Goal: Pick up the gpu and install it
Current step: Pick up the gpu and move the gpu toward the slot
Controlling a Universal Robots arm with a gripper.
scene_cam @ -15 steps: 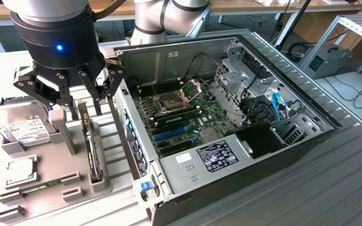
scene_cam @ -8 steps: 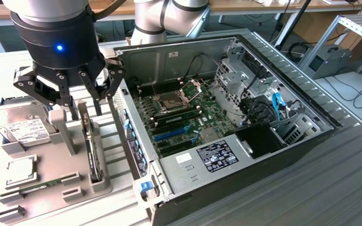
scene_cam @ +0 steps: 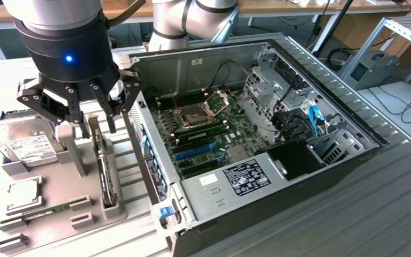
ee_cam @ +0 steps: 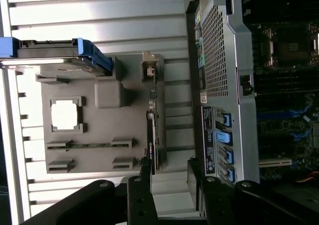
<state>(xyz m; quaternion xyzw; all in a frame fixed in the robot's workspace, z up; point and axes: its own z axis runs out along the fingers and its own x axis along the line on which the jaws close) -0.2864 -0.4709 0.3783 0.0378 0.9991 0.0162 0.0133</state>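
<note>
The gpu (scene_cam: pixel 104 171) stands on edge in the grey holder tray (scene_cam: pixel 55 193) at lower left of the exterior view, beside the open computer case (scene_cam: pixel 191 201), the gripper (scene_cam: pixel 93 126) hovering partly open just above it: pick-up stage, seemingly, calling for fingers straddling the card's thin edge.

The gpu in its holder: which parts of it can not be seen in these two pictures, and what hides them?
- Exterior view: the gpu stands on edge in the grey holder, so its faces do not show; its far end shows between the fingers of the open claw.
- Wrist view: the gpu is seen edge-on; a dark claw finger covers one end.
- Both views: its lower edge is sunk in the holder's slot.
</note>
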